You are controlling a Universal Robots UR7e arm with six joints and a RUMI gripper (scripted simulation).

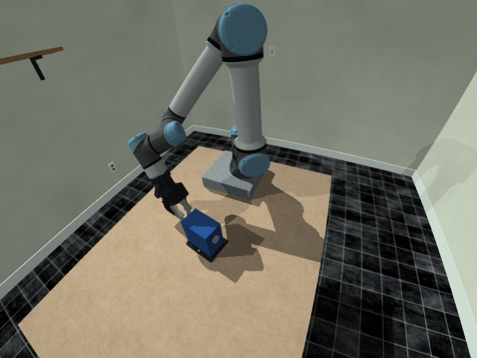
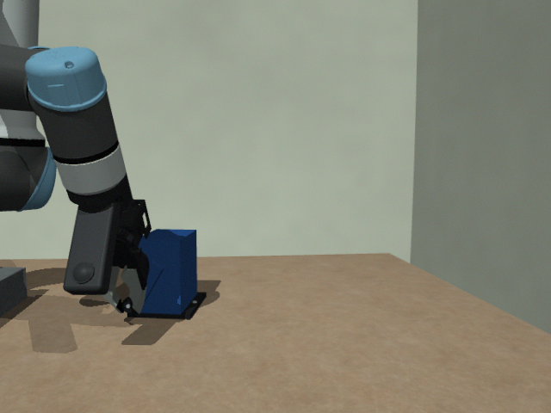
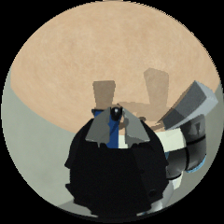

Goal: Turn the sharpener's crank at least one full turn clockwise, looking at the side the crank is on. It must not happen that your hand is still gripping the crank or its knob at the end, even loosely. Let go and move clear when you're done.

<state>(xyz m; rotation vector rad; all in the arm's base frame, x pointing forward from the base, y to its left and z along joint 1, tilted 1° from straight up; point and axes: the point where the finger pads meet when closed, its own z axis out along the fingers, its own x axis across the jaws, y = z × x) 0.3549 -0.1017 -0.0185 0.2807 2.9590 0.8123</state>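
Note:
The blue sharpener [image 1: 203, 231] stands on a black base plate on the tan mat, and it also shows in the exterior view [image 2: 171, 271]. Its crank is on the side facing my arm and is mostly hidden by my fingers. My gripper [image 1: 180, 211] reaches down at that side and is shut on the crank's handle. In the exterior view the fingertips [image 2: 126, 304] are low, near the mat beside the base plate. In the wrist view the grey fingers close around a dark knob with a blue strip below it.
The arm's grey pedestal [image 1: 231, 179] stands on the mat behind the sharpener. Black tiled floor [image 1: 384, 250] surrounds the mat, with walls close on the left and back. A wooden shelf [image 1: 30, 55] hangs on the left wall.

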